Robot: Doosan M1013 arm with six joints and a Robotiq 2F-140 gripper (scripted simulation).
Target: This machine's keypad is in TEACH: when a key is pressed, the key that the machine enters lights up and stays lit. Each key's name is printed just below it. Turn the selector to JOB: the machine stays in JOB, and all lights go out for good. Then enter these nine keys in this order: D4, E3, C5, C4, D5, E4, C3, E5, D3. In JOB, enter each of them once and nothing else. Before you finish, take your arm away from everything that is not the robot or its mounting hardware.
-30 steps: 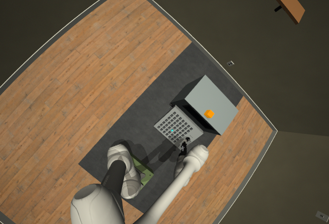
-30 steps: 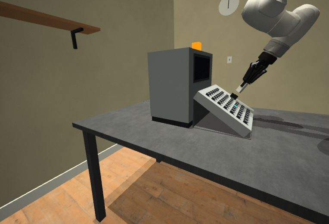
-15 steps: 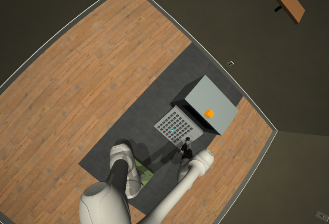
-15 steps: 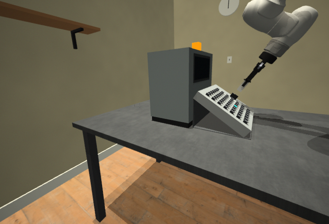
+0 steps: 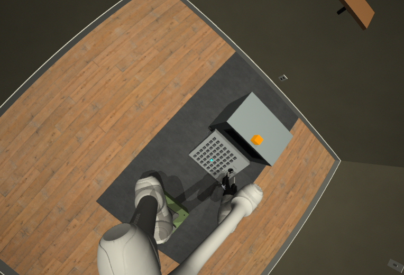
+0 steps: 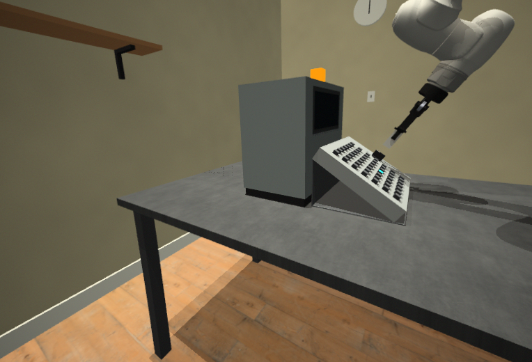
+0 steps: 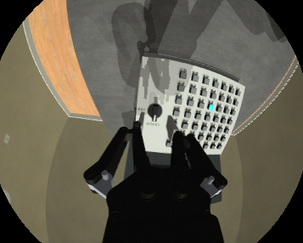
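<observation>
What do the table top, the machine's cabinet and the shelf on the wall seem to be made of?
Table top: mottled dark grey, matte, looks like stone or concrete laminate; which one I cannot tell.
Cabinet: flat grey, even colour, sharp edges, probably painted metal or plastic.
Shelf: warm brown board, likely wood, on a black bracket, perhaps metal.

One machine (image 6: pixel 275 134), one lit key (image 5: pixel 211 159), one selector (image 7: pixel 154 110).
</observation>
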